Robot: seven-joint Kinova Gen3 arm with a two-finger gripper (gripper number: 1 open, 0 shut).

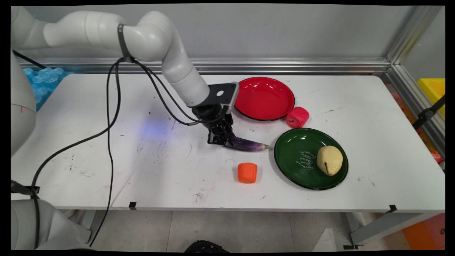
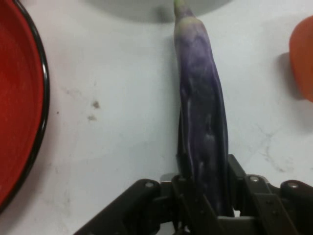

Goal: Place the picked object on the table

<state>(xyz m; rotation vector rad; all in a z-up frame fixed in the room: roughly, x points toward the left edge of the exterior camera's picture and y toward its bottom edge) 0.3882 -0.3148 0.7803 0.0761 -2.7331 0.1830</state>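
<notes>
My gripper [image 1: 221,139] is down at the table's middle, shut on the thick end of a long purple eggplant [image 1: 249,145]. The eggplant lies on the white table, its pale tip pointing right toward the green plate [image 1: 298,147]. In the hand view the eggplant [image 2: 200,112] runs straight up from between the two fingers of the gripper [image 2: 206,169], which press its sides. An orange toy fruit [image 1: 247,172] stands just in front of the eggplant, apart from it; the same orange toy fruit [image 2: 303,54] shows at the hand view's right edge.
A red plate [image 1: 265,97] lies bare behind the gripper; its rim [image 2: 41,98] fills the hand view's left. The green plate holds a yellow pear [image 1: 330,160]. A pinkish-red toy fruit [image 1: 297,117] stands between the plates. Blue plastic [image 1: 42,81] lies at the far left.
</notes>
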